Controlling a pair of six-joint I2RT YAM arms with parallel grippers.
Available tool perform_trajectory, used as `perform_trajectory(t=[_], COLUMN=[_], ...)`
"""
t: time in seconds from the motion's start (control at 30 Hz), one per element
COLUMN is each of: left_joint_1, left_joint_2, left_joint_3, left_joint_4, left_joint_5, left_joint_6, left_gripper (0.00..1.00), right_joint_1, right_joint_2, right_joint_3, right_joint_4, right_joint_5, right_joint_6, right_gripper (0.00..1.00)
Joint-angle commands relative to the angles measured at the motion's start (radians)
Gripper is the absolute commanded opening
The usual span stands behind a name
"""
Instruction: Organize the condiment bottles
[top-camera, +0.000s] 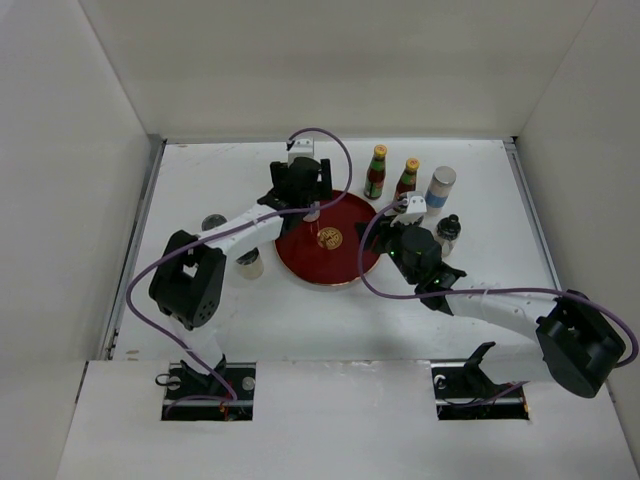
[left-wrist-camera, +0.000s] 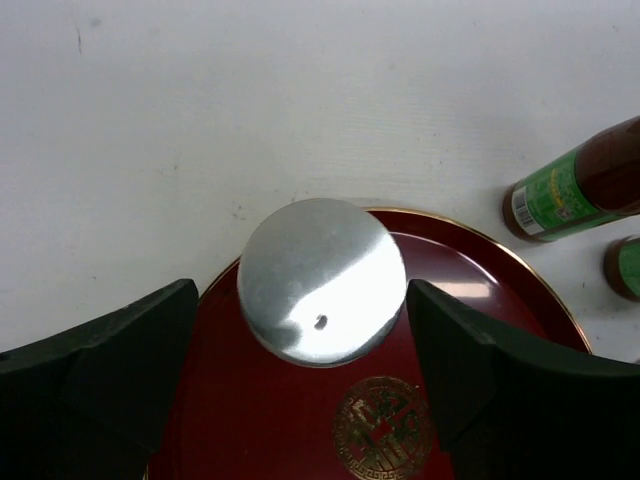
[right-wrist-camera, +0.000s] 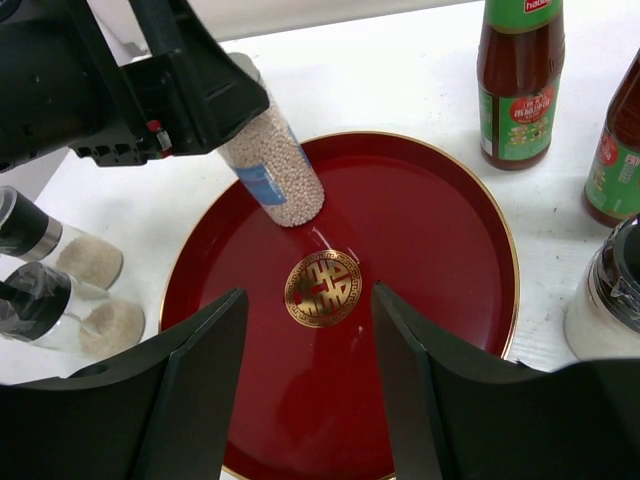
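A silver-lidded shaker (left-wrist-camera: 322, 280) of pale beads stands on the far-left part of the red plate (top-camera: 345, 262). My left gripper (top-camera: 311, 203) is open around its top, with a gap on the left side. In the right wrist view the shaker (right-wrist-camera: 280, 170) leans under the left gripper. My right gripper (right-wrist-camera: 310, 390) is open and empty over the plate's near-right part (right-wrist-camera: 440, 300). Two dark-red sauce bottles (top-camera: 376, 172) (top-camera: 406, 180), a silver-lidded shaker (top-camera: 440, 187) and a black-capped shaker (top-camera: 448, 232) stand right of the plate.
Two more shakers (top-camera: 213, 225) (top-camera: 250, 262) stand left of the plate, beside the left arm; they also show in the right wrist view (right-wrist-camera: 50, 245) (right-wrist-camera: 70, 310). White walls enclose the table on the left, back and right.
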Motion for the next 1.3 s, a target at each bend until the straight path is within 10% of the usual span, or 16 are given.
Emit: perform_trajectory(t=[0.0, 0.2, 0.33, 0.63, 1.27], left_joint_1=[-0.023, -0.043, -0.054, -0.114, -0.057], left_joint_2=[-0.052, -0.249, -0.490, -1.032, -0.751], left_joint_3=[0.036, -0.073, -0.266, -0.651, -0.734], left_joint_4=[0.081, 0.122, 0.121, -0.219, -0.086], left_joint_5=[-0.050, -0.103, -0.191, -0.291, -0.363], left_joint_6=[0.040, 0.036, -0.007, -0.136, -0.168], left_gripper=[0.90, 0.95, 0.82, 0.71, 0.81], right_joint_1=[0.006, 0.006, 0.006, 0.005, 0.011], right_joint_2=[-0.029, -0.034, -0.039, -0.025, -0.009], right_joint_3=[0.003, 0.003, 0.002, 0.008, 0.023], right_joint_4=[0.061, 0.059, 0.058, 0.052, 0.042], right_joint_5=[-0.002, 0.001, 0.000, -0.003, -0.017], right_joint_6=[-0.006, -0.009, -0.009, -0.009, -0.021], right_gripper=[0.60, 0.60, 0.60, 0.65, 0.76])
